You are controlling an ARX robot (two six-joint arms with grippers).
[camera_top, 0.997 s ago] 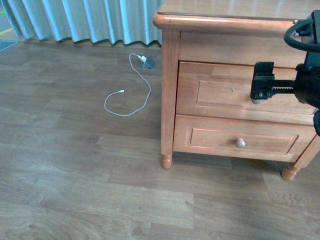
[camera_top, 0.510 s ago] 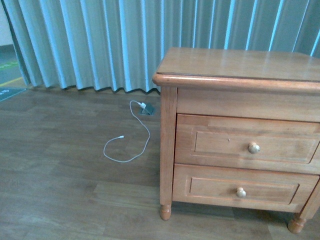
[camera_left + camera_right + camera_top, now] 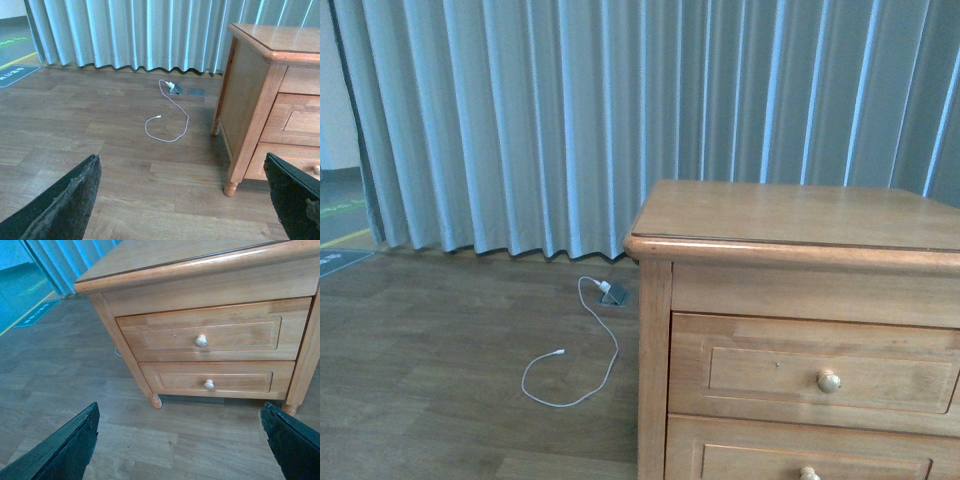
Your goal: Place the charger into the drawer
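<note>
Item, change since a second ago: the front view has swung upward, from the floor and the drawer fronts to the curtain (image 3: 570,120) and the top of the nightstand (image 3: 790,215); the right gripper, then set at the upper knob, has left that view, and neither arm shows in it now. Item, left gripper (image 3: 181,157): we record its fingers (image 3: 75,200) spread wide, nothing between them, facing the floor (image 3: 100,125) with the nightstand's side off to one edge. Item, right gripper (image 3: 179,407): also spread wide, carrying nothing, and faced square to the nightstand's front. Item, the drawer (image 3: 760,370): upper of two, pushed fully in, front flush with the frame, its long axis running level across the front; its knob (image 3: 201,341) sits roughly midway across the gap between the right fingers, ahead of them and well apart. The lower drawer (image 3: 240,381) beneath is likewise closed. Item, the charger: found in our front and left wrist views. It is a long white cable (image 3: 616,348) looped on the floor, running to a grey adapter (image 3: 614,294) near the curtain's hem and just beside the nightstand's left leg. We judge the right arm the nearer to the knob, the approach being straight forward along its present facing; the left looks better placed for the open floor.
</note>
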